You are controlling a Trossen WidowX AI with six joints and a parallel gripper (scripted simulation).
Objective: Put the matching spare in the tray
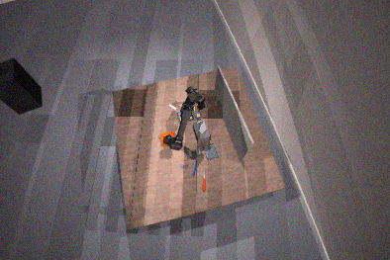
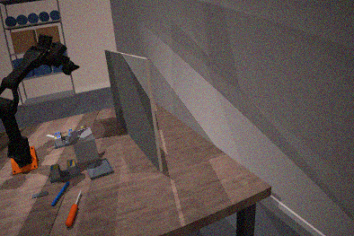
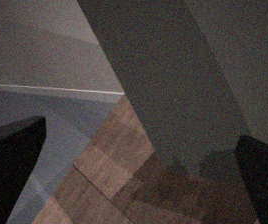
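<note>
My gripper (image 2: 73,67) (image 3: 143,136) is open and empty, high above the table's far part, left of the upright panel. Small blue, yellow and white parts stand in a rack (image 2: 66,143) at the back, partly hidden by the arm in the top view. A grey box-like block (image 2: 85,151) (image 1: 202,130) stands in front of it. A dark holder (image 2: 65,175) (image 1: 192,153) with yellow-marked uprights stands nearer the front. A flat grey tray (image 2: 101,169) (image 1: 211,152) lies beside it and looks empty. Which part is the mounted unit, and any printed code, I cannot tell.
A tall dark panel (image 1: 235,116) (image 2: 137,109) (image 3: 170,75) stands right of these things and fills much of the wrist view. A blue pen (image 1: 195,168) (image 2: 60,194), an orange-handled screwdriver (image 1: 204,184) (image 2: 72,214) and a small grey piece (image 2: 40,194) lie in front.
</note>
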